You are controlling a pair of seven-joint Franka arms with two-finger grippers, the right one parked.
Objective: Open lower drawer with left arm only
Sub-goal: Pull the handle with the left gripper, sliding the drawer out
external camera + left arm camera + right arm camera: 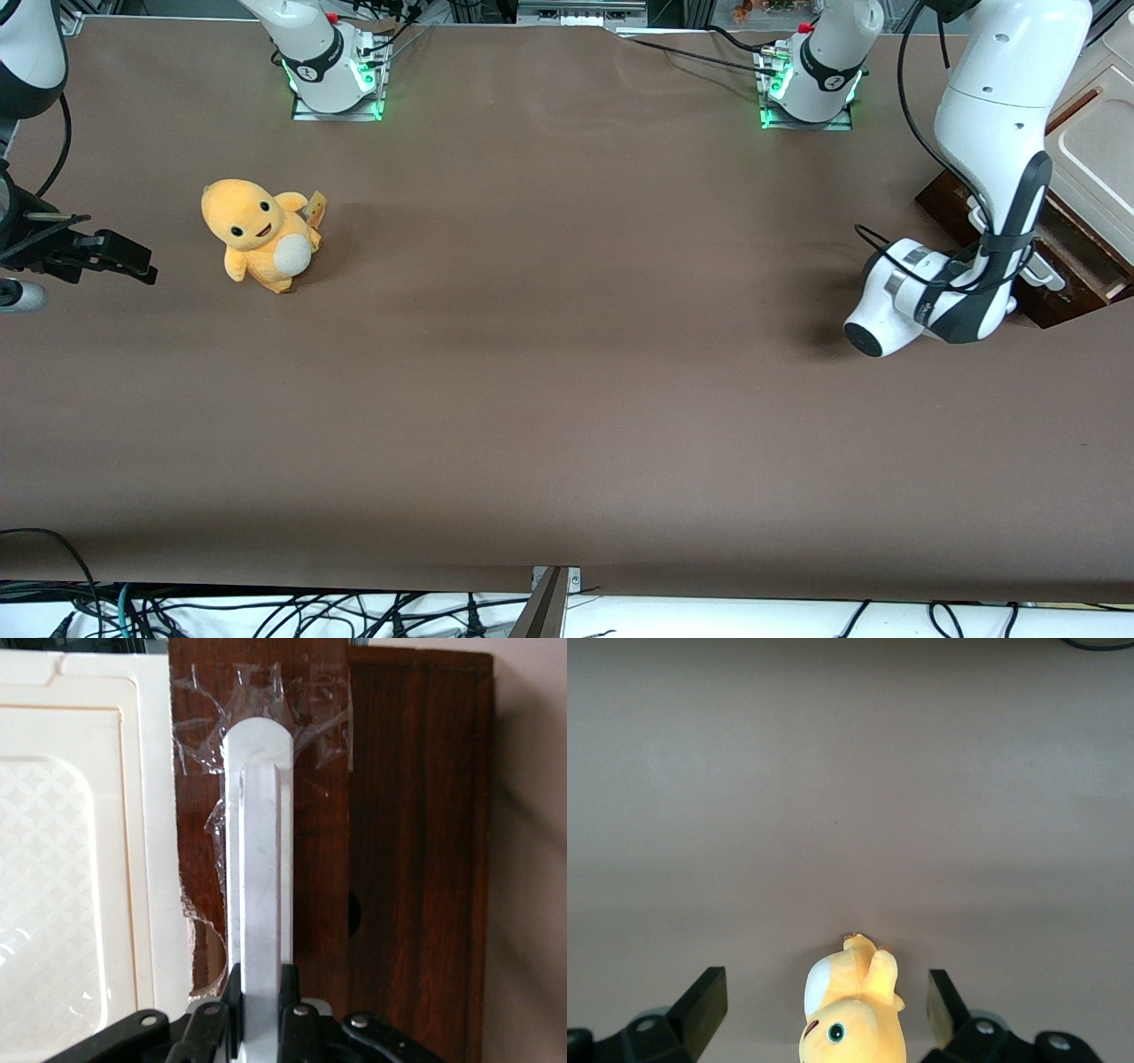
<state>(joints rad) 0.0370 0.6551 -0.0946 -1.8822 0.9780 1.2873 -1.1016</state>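
A: Is the gripper holding anything?

B: Its fingers are clamping the white bar handle of the lower drawer, directly ahead of it.

A: Best approach?

B: Pulling straight back, keeping square. The left arm is bending down, wrist low at the drawer front.

Glossy white left arm with black gripper at the white bar handle of the dark-brown lower drawer, beside a cream panel; orange-yellow plush toy on the brown table.
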